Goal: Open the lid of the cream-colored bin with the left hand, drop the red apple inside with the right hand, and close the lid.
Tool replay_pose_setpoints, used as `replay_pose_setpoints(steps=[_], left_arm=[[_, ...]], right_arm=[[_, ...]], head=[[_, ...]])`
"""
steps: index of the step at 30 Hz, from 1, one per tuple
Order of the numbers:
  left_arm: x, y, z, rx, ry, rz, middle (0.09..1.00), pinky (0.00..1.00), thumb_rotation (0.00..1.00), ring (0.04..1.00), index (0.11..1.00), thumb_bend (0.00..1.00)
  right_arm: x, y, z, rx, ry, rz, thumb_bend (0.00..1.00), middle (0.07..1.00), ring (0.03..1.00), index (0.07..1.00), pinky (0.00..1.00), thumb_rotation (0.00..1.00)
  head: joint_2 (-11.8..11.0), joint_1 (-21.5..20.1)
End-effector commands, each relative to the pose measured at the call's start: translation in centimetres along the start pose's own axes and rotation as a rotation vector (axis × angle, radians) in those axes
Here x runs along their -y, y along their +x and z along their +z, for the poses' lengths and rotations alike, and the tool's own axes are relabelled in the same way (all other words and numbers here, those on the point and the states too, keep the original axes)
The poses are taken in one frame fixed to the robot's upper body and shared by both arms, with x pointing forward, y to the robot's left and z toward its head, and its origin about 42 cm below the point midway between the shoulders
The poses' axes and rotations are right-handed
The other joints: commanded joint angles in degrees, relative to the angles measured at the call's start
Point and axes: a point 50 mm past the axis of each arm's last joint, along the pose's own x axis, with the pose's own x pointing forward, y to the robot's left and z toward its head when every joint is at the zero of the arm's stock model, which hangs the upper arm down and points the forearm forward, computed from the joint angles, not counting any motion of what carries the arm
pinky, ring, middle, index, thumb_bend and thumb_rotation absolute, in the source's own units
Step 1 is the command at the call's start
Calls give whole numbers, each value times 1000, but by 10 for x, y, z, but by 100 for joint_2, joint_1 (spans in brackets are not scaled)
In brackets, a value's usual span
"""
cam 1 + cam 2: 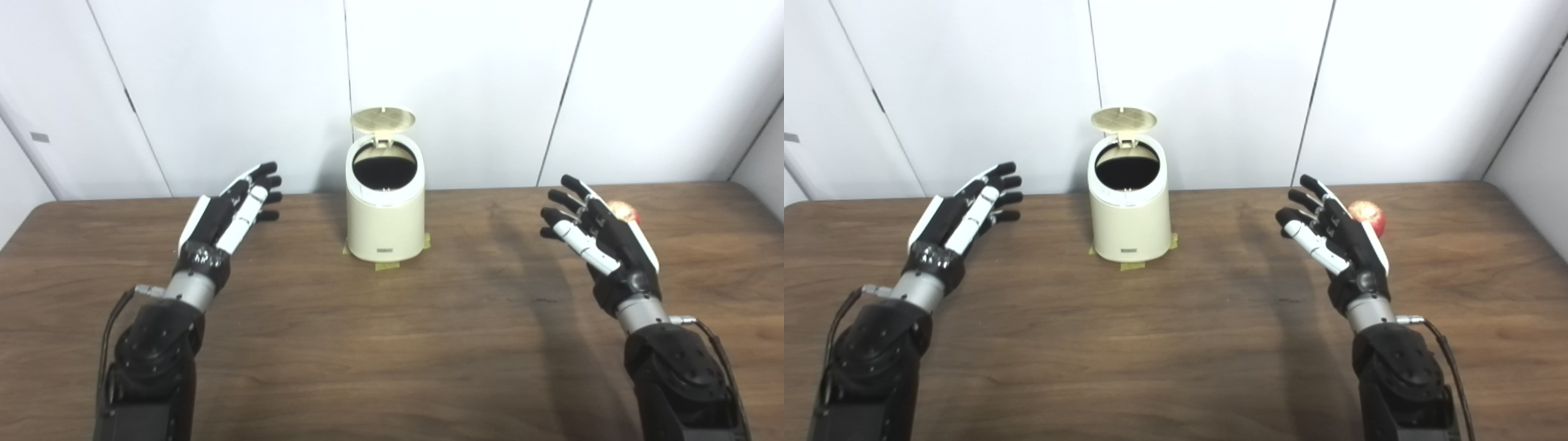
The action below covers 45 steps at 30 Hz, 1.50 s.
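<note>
Cream-colored bin (385, 208) stands mid-tabletop (392, 343), lid (382, 119) flipped up. Left eye view: left robot hand (229, 211) fingers spread, empty. Right eye view: right robot hand (1335, 242) spread, empty; red apple (1369, 215) just behind it.

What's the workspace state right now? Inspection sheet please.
Surface: brown wooden table, bare apart from the job's things.
Bin: cream-colored, upright at centre back, tape strips under its base.
Lid: flipped up, opening dark.
Red apple: on the table, behind the right hand, partly hidden.
Clutter: nothing seen.
Left hand: open, empty, left of the bin.
Right hand: open, empty, not touching the apple as far as shows.
Cables: thin leads at both wrists.
Surroundings: white wall panels.
</note>
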Motion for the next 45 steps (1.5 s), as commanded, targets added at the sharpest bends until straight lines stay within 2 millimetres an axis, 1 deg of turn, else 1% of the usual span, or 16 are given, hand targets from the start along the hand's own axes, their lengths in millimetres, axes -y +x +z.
replay_pose_setpoints(steps=[1,6,9,12,16,18,19,24,25,27,28,31,33,38,41,45], left_arm=[[-7,4,21,88,-2,20,870,765,747,825,889,377],[-14,-1,19,68,3,29,874,795,769,828,894,400],[-17,-3,18,62,-4,31,867,791,745,824,886,380],[-18,-5,16,58,6,29,870,790,748,822,885,393],[-18,-5,16,57,8,34,864,786,754,820,883,397],[-18,-4,16,57,6,35,864,783,751,819,879,400],[-18,-4,16,57,5,35,861,780,743,816,877,394],[-14,-5,15,42,0,35,851,788,709,820,879,394],[-13,-6,14,39,2,37,848,780,706,819,877,395],[-11,-8,13,32,7,37,844,770,701,818,876,404],[-10,-8,12,29,13,37,850,774,704,823,881,413],[-8,-11,10,24,28,37,852,776,716,826,886,420],[-7,-13,8,19,26,36,852,773,715,826,885,413],[-3,-17,5,15,10,41,842,744,703,807,879,393],[-2,-20,4,12,2,44,837,758,708,804,879,403],[-2,-24,4,14,13,38,834,771,733,805,884,405]], right_arm=[[-2,9,26,88,-17,19,543,841,782,873,676,383],[-5,12,27,80,-17,27,517,845,785,875,678,368],[-7,14,27,76,-28,31,514,842,783,867,671,379],[-9,15,29,74,-35,32,523,839,780,860,675,393],[-11,19,33,84,-46,39,507,844,778,858,684,373],[-12,23,37,98,-54,49,511,839,775,857,682,355],[-13,25,38,103,-57,53,532,838,779,858,674,358],[-24,45,63,173,-83,91,628,826,750,856,648,356],[-28,50,68,183,-89,102,651,831,748,849,651,354],[-34,57,78,196,-99,117,691,878,760,837,660,354],[-38,61,84,204,-112,122,705,859,758,830,663,355],[-46,70,97,223,-149,134,694,828,759,830,667,350],[-52,76,106,244,-198,150,653,829,759,835,671,320],[-66,91,125,280,-282,154,622,831,752,832,633,344],[-69,96,129,286,-281,155,619,837,747,819,618,341],[-64,92,126,291,-272,152,611,839,747,816,617,358]], head=[[4,8],[18,34],[14,29],[17,43],[12,56],[10,52],[10,52],[-30,52],[-43,56],[-57,57],[-68,54],[-106,59],[-135,74],[-187,130],[-202,158],[-186,165]])
